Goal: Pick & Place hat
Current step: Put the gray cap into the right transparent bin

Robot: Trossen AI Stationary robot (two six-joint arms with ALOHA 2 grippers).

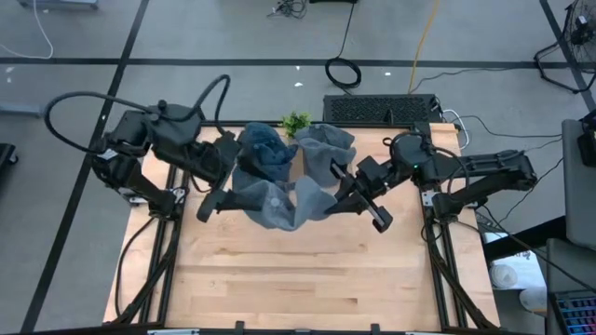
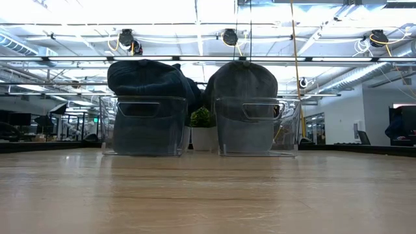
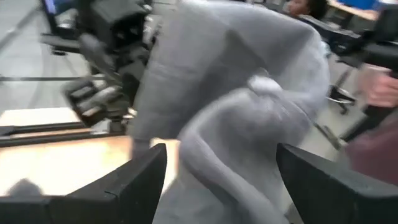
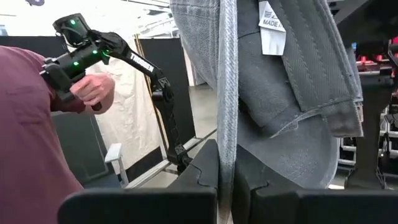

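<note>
Above the table: the grey hat (image 1: 284,200) hangs in the air between both arms, clear of the table (image 1: 298,279), in front of the two clear bins at the back.
Right gripper (image 1: 343,191): fingers pressed together on a fold of the hat's cloth, seen edge-on in the right wrist view (image 4: 225,93).
Left gripper (image 1: 223,197): fingers spread wide with the hat's crown (image 3: 249,143) bulging between them; I judge it cradled, not firmly pinched.
Bins: the blue-hat bin (image 2: 144,125) and the grey-hat bin (image 2: 253,125) are both heaped high.
Risk: the thin pinch could slip and drop the hat.
Risk: a tug from either arm may pull the cloth free.
Risk: a heaped bin may shed it.
Person: a hand (image 4: 93,88) shows beyond the table.
</note>
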